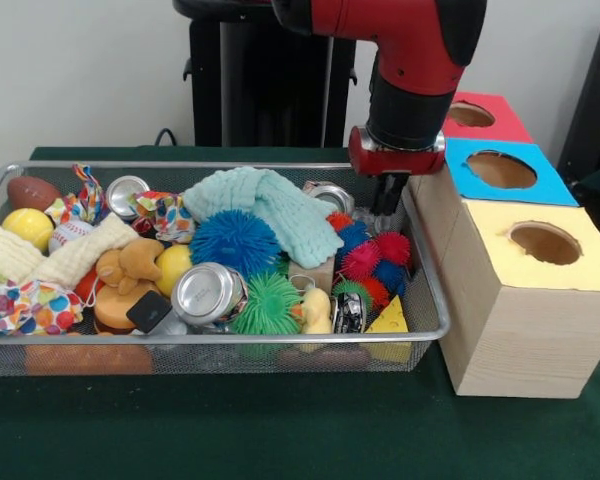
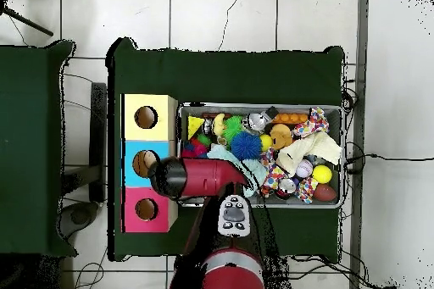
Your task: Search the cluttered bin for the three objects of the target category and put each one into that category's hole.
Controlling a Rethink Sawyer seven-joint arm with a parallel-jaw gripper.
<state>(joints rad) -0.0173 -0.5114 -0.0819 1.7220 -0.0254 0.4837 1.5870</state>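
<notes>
The bin (image 1: 0, 357) sits nearest on the green desk (image 1: 280, 430), crammed with toys and several cans; a clear bottle shows. Three boxes (image 1: 525, 300) stand beside it. The gripper (image 1: 387, 197) hangs over the bin's box-side end, grip unclear.

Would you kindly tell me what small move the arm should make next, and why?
Probably lift the end effector straight up a little. It hangs low in the bin's corner beside the blue-topped box, above the spiky balls, and a clear bottle shows there. The mint cloth covers much of the middle.
</notes>
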